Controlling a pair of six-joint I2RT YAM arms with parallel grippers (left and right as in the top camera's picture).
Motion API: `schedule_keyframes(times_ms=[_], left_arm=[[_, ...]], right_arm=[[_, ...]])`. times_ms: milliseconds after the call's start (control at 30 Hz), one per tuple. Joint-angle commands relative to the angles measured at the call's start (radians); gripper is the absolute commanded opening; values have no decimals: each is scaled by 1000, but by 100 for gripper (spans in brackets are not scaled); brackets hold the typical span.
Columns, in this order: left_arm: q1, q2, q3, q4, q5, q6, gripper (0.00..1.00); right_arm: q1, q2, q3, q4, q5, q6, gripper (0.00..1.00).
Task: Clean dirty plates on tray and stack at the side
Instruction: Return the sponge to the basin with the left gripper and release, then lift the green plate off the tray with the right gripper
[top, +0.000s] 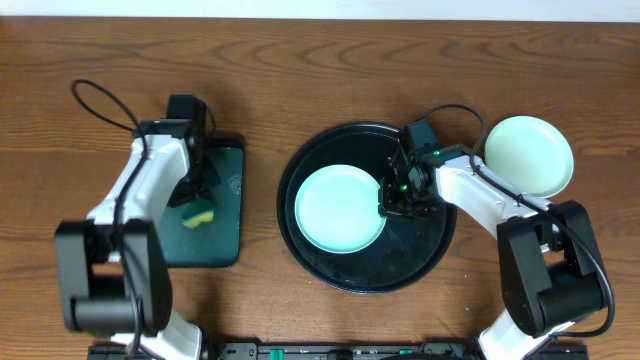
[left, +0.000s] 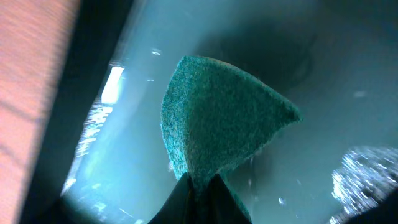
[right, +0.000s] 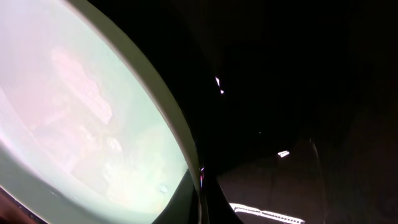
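- A mint plate (top: 338, 208) lies in the left part of the black tray (top: 420, 262).
- The right end effector (top: 392, 198) is clenched on that plate's right rim.
- A second plate (top: 528, 155) rests on the counter (top: 320, 50), just right of the tray.
- The left end effector (top: 196, 199) pinches a sponge (top: 199, 215) above the dark-green tray (top: 225, 235).

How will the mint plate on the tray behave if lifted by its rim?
Likely stiff: the plate is evenly round with the right claw pinching its rim. Its glossy surface looks slippery, so an edge grip may slip. Shallow, it should slide, not tip.
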Motion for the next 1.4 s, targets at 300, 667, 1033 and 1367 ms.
schedule_keyframes(times_ms=[300, 667, 1033, 1367], left_arm=[[-1, 24, -2, 29, 39, 22, 54], [-116, -400, 0, -23, 164, 21, 78], [-265, -619, -1, -39, 177, 21, 79], [-291, -610, -1, -39, 185, 21, 79]], right_arm=[[-11, 12, -15, -6, 73, -8, 1], [-11, 9, -13, 0, 46, -54, 2], [-62, -92, -3, -69, -200, -60, 2], [-186, -154, -3, -273, -467, -178, 1]])
